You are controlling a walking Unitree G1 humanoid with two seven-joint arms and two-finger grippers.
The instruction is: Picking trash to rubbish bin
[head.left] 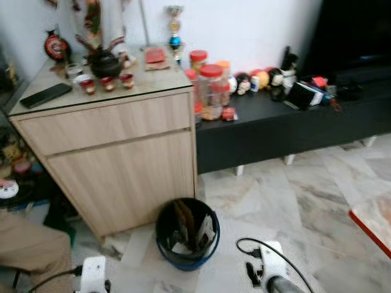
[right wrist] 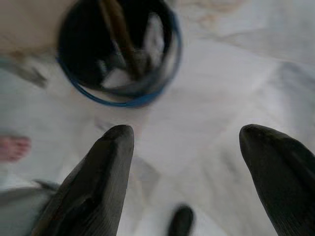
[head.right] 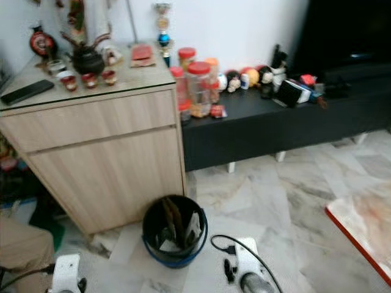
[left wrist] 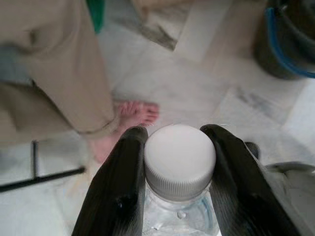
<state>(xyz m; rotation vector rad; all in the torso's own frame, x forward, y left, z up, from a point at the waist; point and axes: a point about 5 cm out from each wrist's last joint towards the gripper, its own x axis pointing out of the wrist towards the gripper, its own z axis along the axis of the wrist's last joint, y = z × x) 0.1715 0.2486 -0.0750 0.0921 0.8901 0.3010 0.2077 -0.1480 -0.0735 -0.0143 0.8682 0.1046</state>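
My left gripper (left wrist: 179, 132) is shut on a clear plastic bottle (left wrist: 180, 158), its two black fingers pressing either side of the white cap. The black rubbish bin with a blue rim (head.left: 186, 233) stands on the marble floor in front of the wooden cabinet. It holds paper and dark scraps. In the left wrist view the bin (left wrist: 288, 42) lies ahead and off to one side of the bottle. My right gripper (right wrist: 187, 132) is open and holds nothing, hovering above the floor just short of the bin (right wrist: 120, 54). Both wrists show low in the eye views, the left (head.left: 93, 274) and the right (head.left: 269, 271).
A person's trouser leg (left wrist: 54, 64) and bare foot (left wrist: 132, 114) stand close by my left gripper. The wooden cabinet (head.left: 116, 152) rises behind the bin. A black low bench (head.left: 287, 122) with jars and toys runs to the right. A red-edged mat (head.left: 374, 224) lies at the far right.
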